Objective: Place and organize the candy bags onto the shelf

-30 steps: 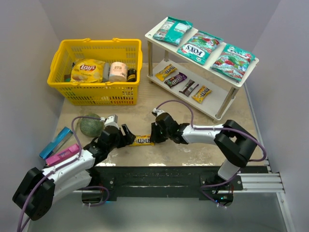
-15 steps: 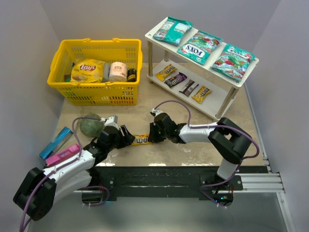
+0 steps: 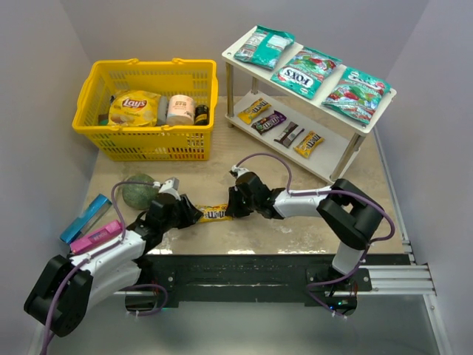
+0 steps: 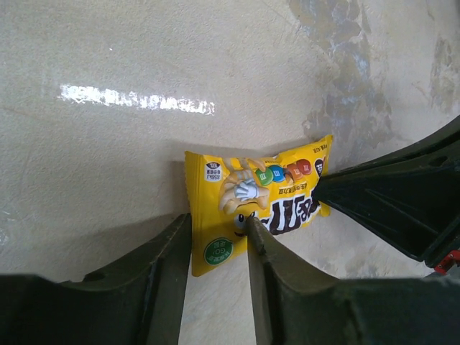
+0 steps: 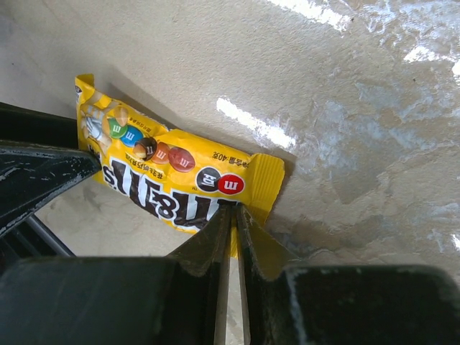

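A yellow M&M's packet (image 3: 216, 214) lies on the table between my two grippers. My right gripper (image 3: 232, 209) is shut on its right end; in the right wrist view the fingers (image 5: 223, 237) pinch the packet's lower edge (image 5: 180, 187). My left gripper (image 3: 188, 214) is open, its jaws straddling the packet's left end (image 4: 223, 208). The white shelf (image 3: 230, 53) stands at the back right. Three teal candy bags (image 3: 305, 72) lie on its top board. Yellow (image 3: 253, 110), brown (image 3: 269, 120) and other small packets lie on its lower board.
A yellow basket (image 3: 151, 65) at the back left holds a Lay's bag (image 3: 134, 108) and jars. A green ball (image 3: 139, 192), a flat blue packet (image 3: 87, 217) and a pink packet (image 3: 96, 237) lie at the left, beside my left arm.
My right gripper has shifted a little left and is shut on the packet's right end. My left gripper's jaws have narrowed around the packet's left end.
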Motion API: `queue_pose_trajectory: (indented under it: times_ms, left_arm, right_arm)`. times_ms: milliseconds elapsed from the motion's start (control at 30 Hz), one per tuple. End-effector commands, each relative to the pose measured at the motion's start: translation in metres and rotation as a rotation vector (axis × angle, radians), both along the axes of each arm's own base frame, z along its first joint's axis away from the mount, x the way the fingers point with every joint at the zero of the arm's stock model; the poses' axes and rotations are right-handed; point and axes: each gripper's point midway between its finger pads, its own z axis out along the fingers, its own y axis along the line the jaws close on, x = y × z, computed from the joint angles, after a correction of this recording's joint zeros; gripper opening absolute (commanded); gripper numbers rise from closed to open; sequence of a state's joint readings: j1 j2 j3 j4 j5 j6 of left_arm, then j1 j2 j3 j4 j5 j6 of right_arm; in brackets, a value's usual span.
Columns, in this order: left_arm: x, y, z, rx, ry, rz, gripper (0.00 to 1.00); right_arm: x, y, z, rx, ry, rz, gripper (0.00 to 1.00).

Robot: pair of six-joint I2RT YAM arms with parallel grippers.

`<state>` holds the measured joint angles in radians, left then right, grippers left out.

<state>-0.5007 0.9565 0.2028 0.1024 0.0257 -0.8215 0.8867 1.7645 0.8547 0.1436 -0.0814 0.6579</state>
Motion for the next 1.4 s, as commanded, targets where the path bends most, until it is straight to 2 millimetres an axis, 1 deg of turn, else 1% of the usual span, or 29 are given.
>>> queue_pose_trajectory:
  times_ms: [0,133,333,367,400,433,500,533,567,633,667,700,767,800,833,867,900,1000,1033,1067,1100,1133,1167,1200,1233,1267,1300,1333,1367]
  left_arm:
    - [0.002,-0.009,0.009,-0.05,-0.043,-0.061,0.34]
    - [0.0,-0.012,0.008,-0.057,-0.046,-0.089,0.27]
    - [0.0,-0.014,0.012,-0.062,-0.055,-0.105,0.07]
    - [0.0,-0.014,0.011,-0.06,-0.051,-0.106,0.01]
    - [0.001,-0.014,0.014,-0.061,-0.056,-0.105,0.0]
    - [0.001,-0.014,0.014,-0.058,-0.058,-0.105,0.0]
    - [0.002,-0.014,0.018,-0.056,-0.062,-0.103,0.0]
    - [0.002,-0.014,0.019,-0.058,-0.064,-0.102,0.0]
    - [0.002,-0.013,0.021,-0.057,-0.066,-0.103,0.0]
    - [0.003,-0.015,0.026,-0.066,-0.076,-0.104,0.0]
    - [0.004,-0.015,0.03,-0.073,-0.084,-0.104,0.0]
    - [0.004,-0.018,0.033,-0.087,-0.085,-0.108,0.0]
    - [0.006,-0.023,0.04,-0.114,-0.1,-0.117,0.0]
    - [0.008,-0.027,0.047,-0.137,-0.107,-0.123,0.0]
    - [0.01,-0.03,0.053,-0.158,-0.123,-0.131,0.0]
    - [0.011,-0.034,0.057,-0.178,-0.127,-0.135,0.0]
    - [0.012,-0.039,0.064,-0.213,-0.13,-0.145,0.0]
    - [0.02,-0.052,0.089,-0.302,-0.18,-0.155,0.0]
    - [0.024,-0.056,0.1,-0.327,-0.211,-0.157,0.0]
    - [0.027,-0.058,0.103,-0.337,-0.212,-0.149,0.0]
    - [0.035,-0.061,0.116,-0.364,-0.23,-0.123,0.0]
    - [0.038,-0.068,0.127,-0.387,-0.257,-0.127,0.0]
    - [0.042,-0.073,0.128,-0.394,-0.252,-0.117,0.0]
    - [0.051,-0.079,0.144,-0.416,-0.285,-0.094,0.0]
    - [0.049,-0.093,0.155,-0.437,-0.305,-0.114,0.0]
    - [0.054,-0.103,0.15,-0.429,-0.288,-0.11,0.0]
    - [0.064,-0.112,0.167,-0.449,-0.32,-0.085,0.0]
    - [0.062,-0.128,0.178,-0.478,-0.338,-0.107,0.0]
    - [0.072,-0.142,0.178,-0.489,-0.328,-0.104,0.0]
  right_arm:
    - [0.002,-0.029,-0.033,-0.13,0.03,-0.04,0.12]
    - [0.006,-0.032,-0.033,-0.134,0.025,-0.047,0.12]
    - [0.011,-0.038,-0.03,-0.138,0.019,-0.072,0.12]
    - [0.012,-0.039,-0.026,-0.138,0.013,-0.077,0.12]
    - [0.012,-0.039,-0.025,-0.138,0.01,-0.075,0.12]
    - [0.016,-0.045,-0.024,-0.159,-0.002,-0.095,0.12]
    - [0.021,-0.049,-0.016,-0.172,-0.033,-0.115,0.12]
    - [0.03,-0.06,-0.014,-0.219,-0.073,-0.168,0.12]
    - [0.033,-0.068,-0.006,-0.235,-0.1,-0.194,0.12]
    - [0.042,-0.083,0.007,-0.268,-0.162,-0.26,0.12]
    - [0.043,-0.086,0.015,-0.27,-0.183,-0.268,0.13]
    - [0.046,-0.086,0.032,-0.247,-0.216,-0.273,0.15]
    - [0.046,-0.089,0.049,-0.241,-0.24,-0.274,0.19]
    - [0.046,-0.088,0.068,-0.209,-0.272,-0.27,0.2]
    - [0.044,-0.089,0.077,-0.201,-0.279,-0.265,0.22]
    - [0.044,-0.088,0.091,-0.177,-0.297,-0.267,0.25]
    - [0.044,-0.09,0.113,-0.138,-0.333,-0.269,0.27]
    - [0.039,-0.094,0.152,-0.079,-0.385,-0.267,0.34]
    - [0.035,-0.099,0.174,-0.042,-0.415,-0.27,0.35]
    - [0.033,-0.099,0.188,-0.015,-0.433,-0.27,0.36]
    - [0.028,-0.1,0.199,0.013,-0.44,-0.251,0.36]
    - [0.021,-0.106,0.22,0.056,-0.467,-0.253,0.36]
    - [0.016,-0.109,0.236,0.094,-0.49,-0.252,0.38]
    - [0.012,-0.111,0.247,0.12,-0.507,-0.246,0.39]
    - [0.006,-0.112,0.257,0.147,-0.515,-0.225,0.4]
    - [-0.001,-0.117,0.281,0.2,-0.55,-0.227,0.42]
    - [-0.005,-0.119,0.29,0.215,-0.564,-0.213,0.43]
    - [-0.011,-0.121,0.294,0.218,-0.559,-0.198,0.45]
    - [-0.016,-0.124,0.31,0.251,-0.58,-0.191,0.46]
